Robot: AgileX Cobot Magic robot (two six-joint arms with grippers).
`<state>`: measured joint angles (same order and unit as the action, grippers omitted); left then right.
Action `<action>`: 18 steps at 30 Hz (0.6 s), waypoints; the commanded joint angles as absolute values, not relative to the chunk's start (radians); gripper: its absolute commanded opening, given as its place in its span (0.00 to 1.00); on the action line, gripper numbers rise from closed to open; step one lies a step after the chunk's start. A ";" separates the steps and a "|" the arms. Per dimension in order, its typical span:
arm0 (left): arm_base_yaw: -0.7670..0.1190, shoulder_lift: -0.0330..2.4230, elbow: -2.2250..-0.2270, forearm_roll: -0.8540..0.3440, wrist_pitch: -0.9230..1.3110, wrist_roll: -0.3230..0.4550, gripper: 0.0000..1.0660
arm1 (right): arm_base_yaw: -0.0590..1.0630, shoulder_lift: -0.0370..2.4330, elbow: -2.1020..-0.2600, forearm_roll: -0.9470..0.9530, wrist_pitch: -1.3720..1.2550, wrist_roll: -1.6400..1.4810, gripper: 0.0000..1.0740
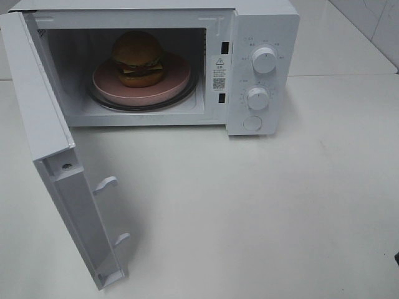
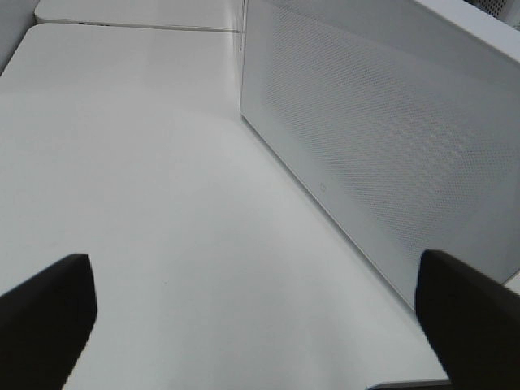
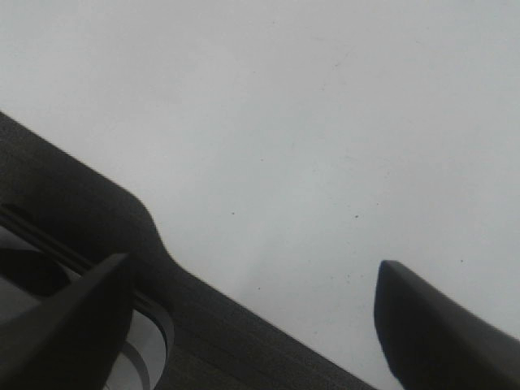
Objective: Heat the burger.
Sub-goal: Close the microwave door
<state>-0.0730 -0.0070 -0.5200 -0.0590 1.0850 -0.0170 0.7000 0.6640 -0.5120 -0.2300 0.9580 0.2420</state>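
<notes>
The burger (image 1: 138,58), with a glossy brown bun, cheese and a dark patty, sits on a round pink plate (image 1: 177,84) inside the white microwave (image 1: 262,25). The microwave door (image 1: 59,156) stands wide open, swung out toward the front left. Neither arm shows in the exterior high view. In the left wrist view my left gripper (image 2: 260,325) is open over the white table, with the outer face of the door (image 2: 382,138) beside it. In the right wrist view my right gripper (image 3: 252,325) is open above bare table, nothing between its fingers.
The microwave has two round knobs (image 1: 264,60) and a round button (image 1: 252,123) on its right panel. A glass turntable (image 1: 103,103) lies under the plate. A dark ribbed base (image 3: 97,236) shows below the right gripper. A white table (image 1: 262,212) spreads in front.
</notes>
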 commanded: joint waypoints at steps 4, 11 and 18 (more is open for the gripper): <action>-0.076 -0.024 -0.517 -0.056 1.072 -0.022 0.94 | 0.523 0.537 -0.501 -0.221 0.975 0.240 0.71; -0.076 -0.024 -0.517 -0.056 1.072 -0.022 0.94 | 0.380 0.392 -0.501 -0.203 0.970 0.210 0.71; -0.076 -0.024 -0.517 -0.056 1.072 -0.022 0.94 | 0.236 0.174 -0.501 -0.199 0.965 0.172 0.71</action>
<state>-0.0730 -0.0070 -0.5200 -0.0590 1.0850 -0.0170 0.2480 0.1880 -0.5070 -0.2060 0.9750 0.1860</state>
